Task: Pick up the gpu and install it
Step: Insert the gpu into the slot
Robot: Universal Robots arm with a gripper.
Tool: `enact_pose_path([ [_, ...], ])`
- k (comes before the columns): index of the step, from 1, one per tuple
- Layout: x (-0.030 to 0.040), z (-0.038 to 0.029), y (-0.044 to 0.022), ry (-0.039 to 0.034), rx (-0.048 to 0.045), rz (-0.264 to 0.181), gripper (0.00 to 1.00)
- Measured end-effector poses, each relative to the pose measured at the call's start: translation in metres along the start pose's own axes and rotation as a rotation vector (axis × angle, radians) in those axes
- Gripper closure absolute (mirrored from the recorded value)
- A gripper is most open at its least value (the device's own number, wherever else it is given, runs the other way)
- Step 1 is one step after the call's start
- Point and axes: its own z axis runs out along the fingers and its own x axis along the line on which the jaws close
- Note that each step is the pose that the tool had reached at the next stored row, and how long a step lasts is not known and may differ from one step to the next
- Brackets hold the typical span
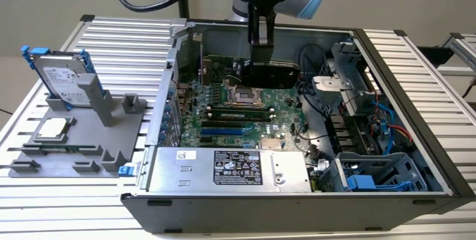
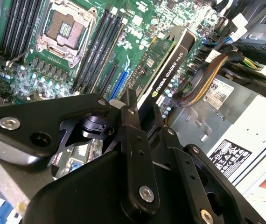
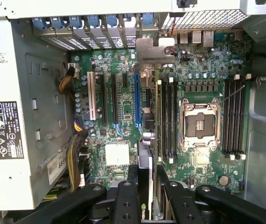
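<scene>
One grey holder [image 1: 82,140] lies on the slatted table [image 1: 111,34] at the exterior view's left. It carries one silver hard drive [image 1: 61,78] in a blue frame, standing upright, and one small square silver chip [image 1: 56,128] lying flat.

One open computer case [image 1: 297,201] occupies the middle and right of that view. Inside it lie one green mainboard [image 1: 223,120], one empty processor socket [image 1: 243,96] and one silver power supply [image 1: 223,167] with a black label.

One graphics card [image 2: 163,70] is present. It stands on edge inside the case, above the mainboard, between the socket and the expansion slots [image 3: 109,100]. In the second wrist view it shows a green circuit board on one face and a black shroud with white lettering along its edge. In the first wrist view its silver end bracket [image 3: 148,50] hangs clear of the rear wall of the case.

One gripper [image 2: 144,114] reaches down into the case, its black fingers [image 2: 132,126] clamped on either face of the card's near end. The card is not seated in a slot.
</scene>
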Motion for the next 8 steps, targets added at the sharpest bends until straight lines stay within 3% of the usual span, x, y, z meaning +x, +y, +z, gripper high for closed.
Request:
enact_pose_path([
  [8,0.0000,0.0014,0.0001,0.0000,0.0004,0.000,1.00],
])
